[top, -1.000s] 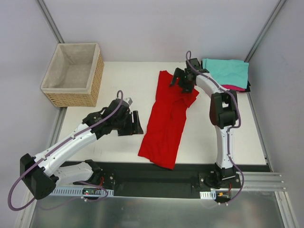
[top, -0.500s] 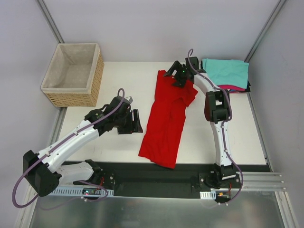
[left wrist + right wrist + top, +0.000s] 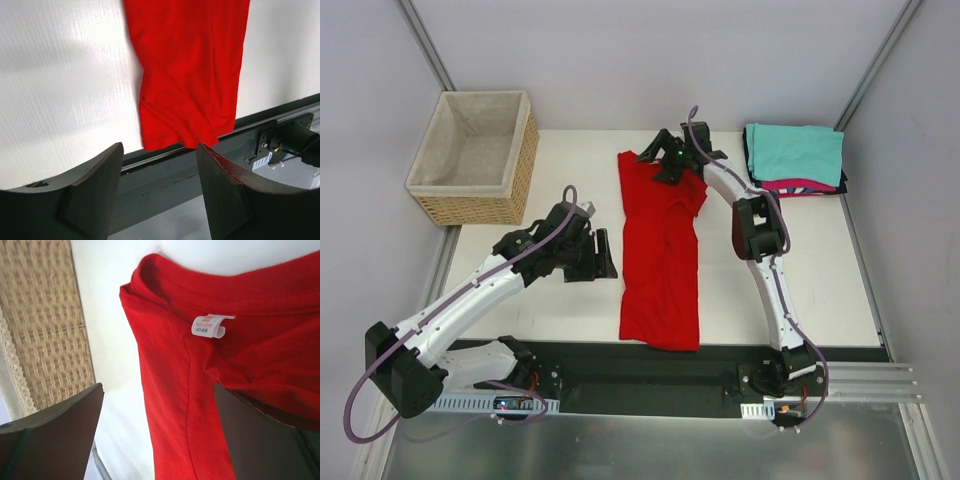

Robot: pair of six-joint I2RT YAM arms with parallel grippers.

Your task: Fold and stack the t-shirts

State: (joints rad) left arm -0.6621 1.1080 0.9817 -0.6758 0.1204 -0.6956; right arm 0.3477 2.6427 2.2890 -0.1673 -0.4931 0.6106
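Progress: approx. 3 shirts done. A folded stack sits at the far-right corner of the worktop [image 3: 570,160], teal shirt [image 3: 797,150] on top, w/ pink [image 3: 800,185] and black [image 3: 748,150] edges showing under it. The basket [image 3: 470,195] at far left looks empty, so the red shirt [image 3: 660,260] is prob. the last one.

Red shirt lies mid-worktop as a long narrow strip, collar at the far end. Its hem is at the near edge, just lapping the dark rail. Looks folded lengthwise only. Still left, I'd say: cross folds, then onto the stack.

Right tool [image 3: 665,165] is over the collar end, jaws wide apart. Cloth lies between them but isn't pinched. Left tool [image 3: 159,150] hangs just left of the strip, jaws apart, holding nothing.

Hard to make out:
- R arm covers part of the collar end in the top view.
- In the R wrist view the cloth runs to the right finger [image 3: 265,440]. Can't tell if it lies over or under it.
- The neck label [image 3: 212,326] text is unreadable.
- Sleeves aren't visible, so presumably tucked in.
- Lower stack layers are mostly hidden, so the exact count is unsure.
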